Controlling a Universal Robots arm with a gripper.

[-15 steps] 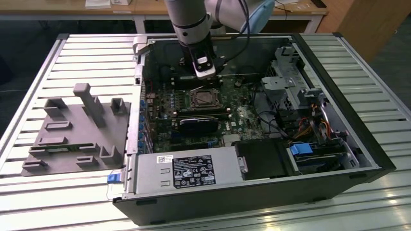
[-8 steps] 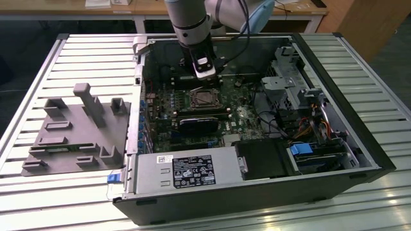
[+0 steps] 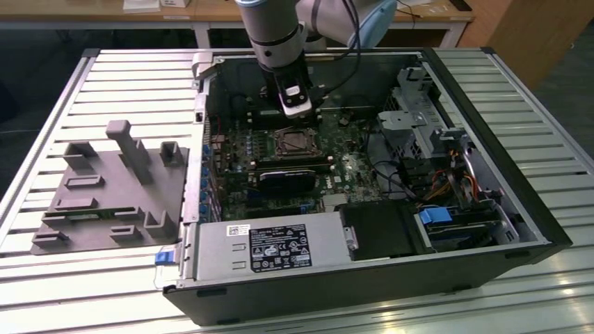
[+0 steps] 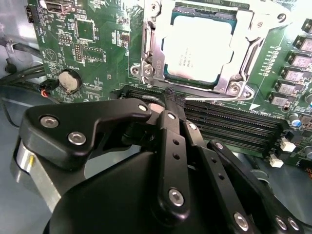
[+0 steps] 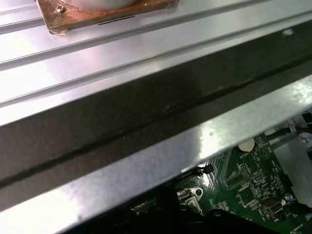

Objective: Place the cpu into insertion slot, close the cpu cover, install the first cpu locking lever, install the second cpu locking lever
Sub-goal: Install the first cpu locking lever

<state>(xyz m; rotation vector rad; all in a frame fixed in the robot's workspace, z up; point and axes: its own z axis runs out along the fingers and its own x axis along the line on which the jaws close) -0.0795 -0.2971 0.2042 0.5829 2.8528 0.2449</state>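
The gripper (image 4: 171, 100), matt black linkage bars studded with bright round screw heads, has its fingers drawn together to a narrow tip with nothing visible between them; it hangs just above the long ribbed black memory slots (image 4: 234, 122), near the socket. In the exterior view the gripper (image 3: 297, 111) hangs from a grey arm inside the open case, just behind the insertion slot (image 3: 277, 141). The cpu (image 4: 197, 48), a flat square with a pale, dull metal top carrying faint print, lies seated in that slot. The cpu cover (image 4: 147, 53), a thin stamped silver frame with a large cut-out, lies down around the chip's edges. A thin bent steel rod (image 4: 234, 97) runs along the cover's side nearest the gripper. Around them spreads the glossy green circuit board (image 4: 97, 58), dense with small chips and white lettering too small to make out, and a round silver coin cell (image 4: 69, 80). The black sheet-metal computer case (image 3: 371, 285) lies on its side on a ribbed aluminium table (image 3: 93, 292); its grey power supply (image 3: 213, 254) bears a white printed label. At the exterior view's left sits a grey moulded fixture tray (image 3: 102, 188) with upright posts. In the first wrist view a brushed metal case edge (image 5: 146, 161) crosses above the board.
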